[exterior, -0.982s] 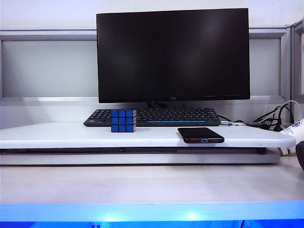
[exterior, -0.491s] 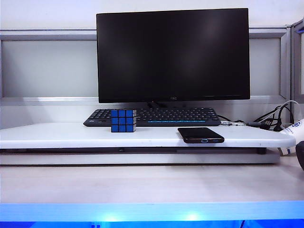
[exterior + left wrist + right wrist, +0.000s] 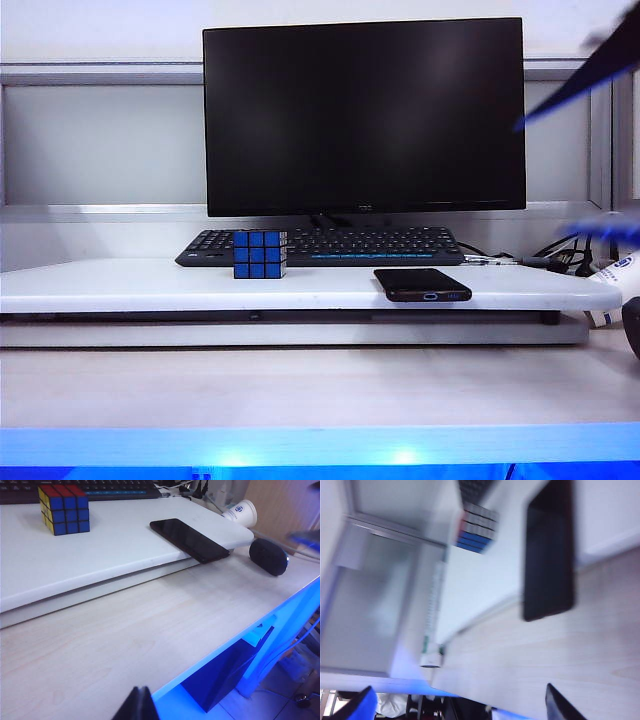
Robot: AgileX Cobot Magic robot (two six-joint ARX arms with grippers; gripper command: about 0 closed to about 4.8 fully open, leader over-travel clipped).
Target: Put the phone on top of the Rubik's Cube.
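We see the phone [image 3: 422, 284] flat at the white shelf [image 3: 150, 285] edge, apart from the Rubik's Cube [image 3: 260, 254]. Right gripper [image 3: 460, 702] jaws spread, empty, over the desk near the phone. Left gripper [image 3: 136, 709] low by the desk edge, jaws shut, empty.

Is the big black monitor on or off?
Apparently off: the big black monitor shows a uniformly dark screen, no image or glow.
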